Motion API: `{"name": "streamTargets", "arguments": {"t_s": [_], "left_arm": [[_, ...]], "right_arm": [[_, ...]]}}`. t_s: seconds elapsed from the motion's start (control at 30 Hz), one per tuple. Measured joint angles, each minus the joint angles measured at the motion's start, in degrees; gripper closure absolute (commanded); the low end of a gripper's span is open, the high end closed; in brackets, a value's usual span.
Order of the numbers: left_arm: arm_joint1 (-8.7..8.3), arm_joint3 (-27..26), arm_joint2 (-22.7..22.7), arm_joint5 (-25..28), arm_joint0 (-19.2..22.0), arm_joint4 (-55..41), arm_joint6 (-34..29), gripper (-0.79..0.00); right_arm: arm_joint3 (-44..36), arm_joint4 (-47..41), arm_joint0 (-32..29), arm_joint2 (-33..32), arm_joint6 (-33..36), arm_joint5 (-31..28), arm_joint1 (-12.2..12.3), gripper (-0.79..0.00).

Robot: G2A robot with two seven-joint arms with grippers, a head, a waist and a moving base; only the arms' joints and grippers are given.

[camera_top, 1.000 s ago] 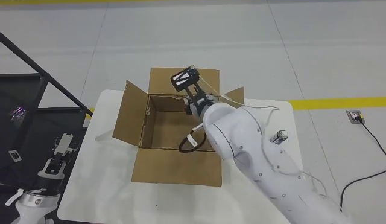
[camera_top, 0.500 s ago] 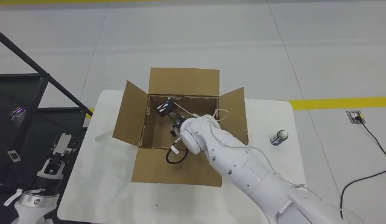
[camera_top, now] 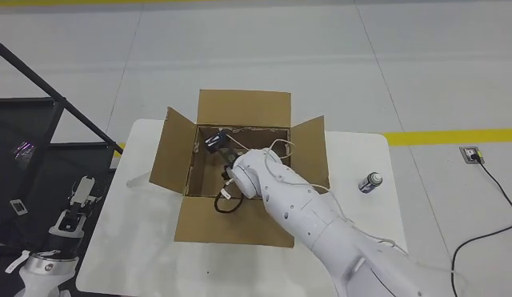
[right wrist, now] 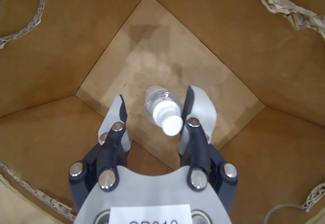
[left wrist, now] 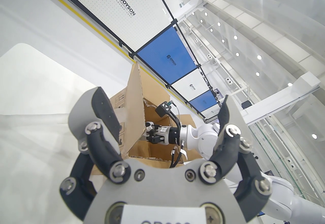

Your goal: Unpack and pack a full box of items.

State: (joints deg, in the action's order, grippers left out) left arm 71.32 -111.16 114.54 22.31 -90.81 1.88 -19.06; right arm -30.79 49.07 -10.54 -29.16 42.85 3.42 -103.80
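An open cardboard box stands on the white table. My right arm leans down into it from the front right. Inside, a clear bottle with a white cap stands upright on the box floor. My right gripper is open, with its fingers on either side of the bottle's neck and the cap close to one finger. My left gripper is open and holds nothing. It sits left of the table, facing the box's side flap.
A small metal can stands on the table right of the box. The four box flaps are folded outward. Torn cardboard edges line the box rim around my right gripper.
My right arm has swung from above the box's back right corner leftward and down into the box. The can and the left arm have not moved.
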Motion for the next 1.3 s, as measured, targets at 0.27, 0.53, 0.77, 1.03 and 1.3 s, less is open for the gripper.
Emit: {"name": "streamTargets", "arguments": {"t_s": [0.27, 0.53, 0.77, 1.03, 1.3], "left_arm": [[0.00, 0.0, 0.0, 0.0, 0.0, 0.0, 0.0, -0.785], [0.00, 0.0, 0.0, 0.0, 0.0, 0.0, 0.0, -0.785], [0.00, 0.0, 0.0, 0.0, 0.0, 0.0, 0.0, -0.785], [0.00, 0.0, 0.0, 0.0, 0.0, 0.0, 0.0, -0.785], [0.00, 0.0, 0.0, 0.0, 0.0, 0.0, 0.0, -0.785]], "right_arm": [[0.1, -0.6, 2.5, -1.9, -2.1, -0.5, -1.2, -0.597], [-10.8, 1.8, 0.8, -6.4, -0.4, -0.4, 1.7, -0.619], [-34.0, 13.1, -9.2, -14.6, 6.3, 2.7, 8.1, -0.662], [-62.3, 32.3, -26.4, -29.6, 15.3, 5.4, 14.5, -0.785], [-82.0, 48.0, -43.2, -48.6, 20.4, 8.2, 17.8, -0.785]]}}
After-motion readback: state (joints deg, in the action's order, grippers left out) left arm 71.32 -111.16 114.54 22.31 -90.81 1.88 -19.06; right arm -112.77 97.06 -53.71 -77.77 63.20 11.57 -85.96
